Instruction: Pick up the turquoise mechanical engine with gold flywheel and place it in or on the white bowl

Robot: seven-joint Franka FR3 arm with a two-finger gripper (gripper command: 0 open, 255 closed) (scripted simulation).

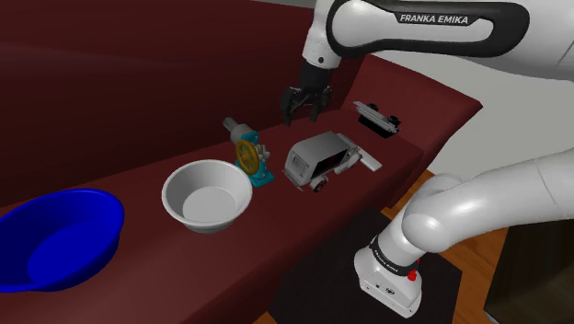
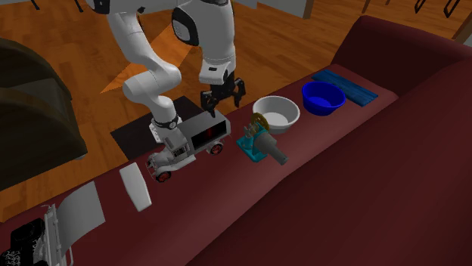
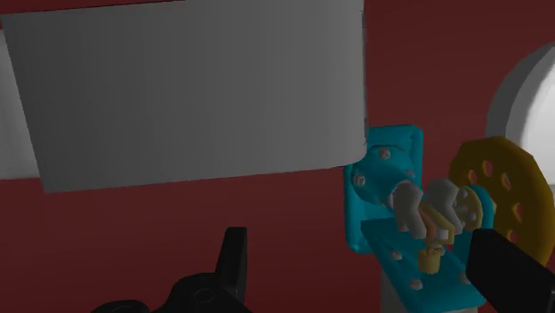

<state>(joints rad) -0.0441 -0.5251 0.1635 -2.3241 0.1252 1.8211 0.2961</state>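
fig. — hand open, empty, hovered above engine; turquoise engine stood on sofa seat btw. truck and white bowl — not yet grasped; pick & place both left.

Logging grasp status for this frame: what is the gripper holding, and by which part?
Nothing is held. The gripper hangs open, fingers apart and touching nothing; the turquoise engine stands untouched on the dark red surface beside the white bowl.

Blue bowl glossy; white bowl smooth, matt; floor wood planks.
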